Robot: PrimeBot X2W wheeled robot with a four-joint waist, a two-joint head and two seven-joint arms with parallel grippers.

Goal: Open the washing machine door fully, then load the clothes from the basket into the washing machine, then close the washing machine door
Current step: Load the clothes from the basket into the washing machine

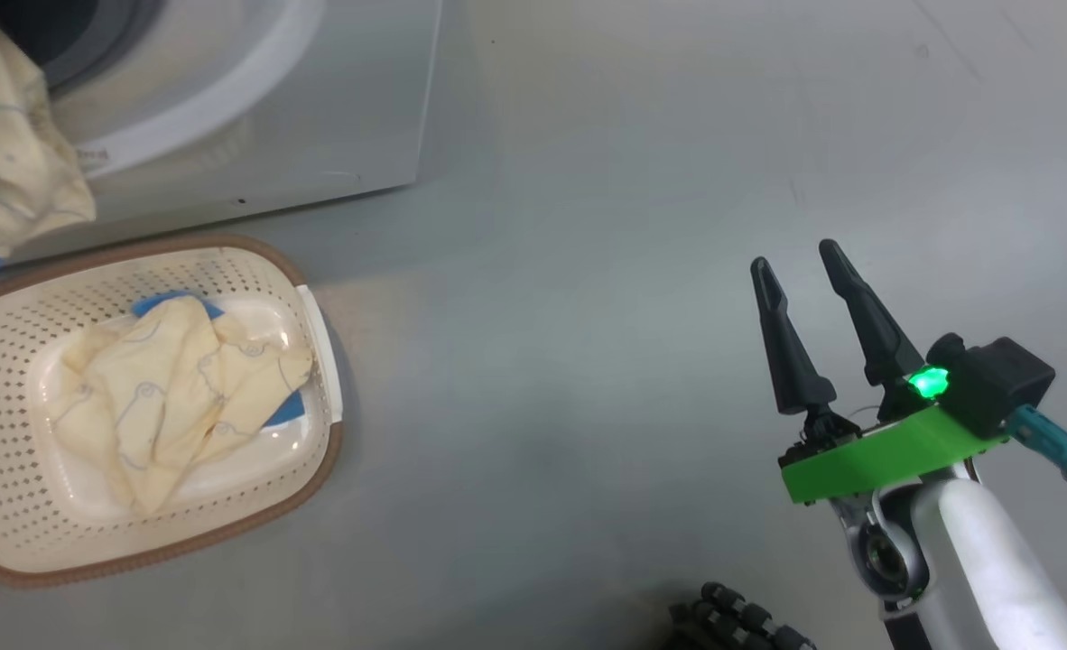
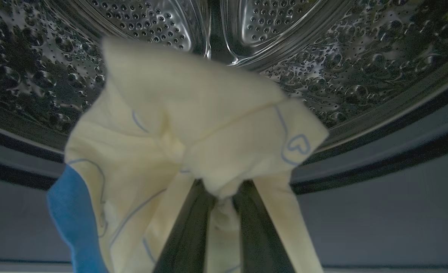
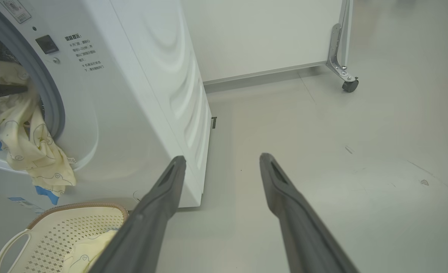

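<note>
1. Nearest, the right gripper (image 1: 794, 256) hangs over bare floor (image 1: 588, 361), well apart from the work, with its fingers spread wide and empty.
2. Next, the basket (image 1: 10, 551) sits on the floor just beside the washing machine (image 3: 140, 94), at its lower front edge. One crumpled cream-yellow garment (image 1: 172, 388) lies in the middle of its bottom.
3. Beyond, the left gripper (image 2: 224, 197) is at the machine's mouth, pinching a second garment (image 2: 193, 125). That garment drapes over the grey gasket (image 3: 55, 110), partly inside and partly hanging down the front.
4. Farthest, the steel drum (image 2: 152, 19) lies ahead of the held cloth.
5. Loading is the step in hand, I judge. The next move calls for pushing deeper and letting go inside the drum, then fetching the basket's piece.
</note>
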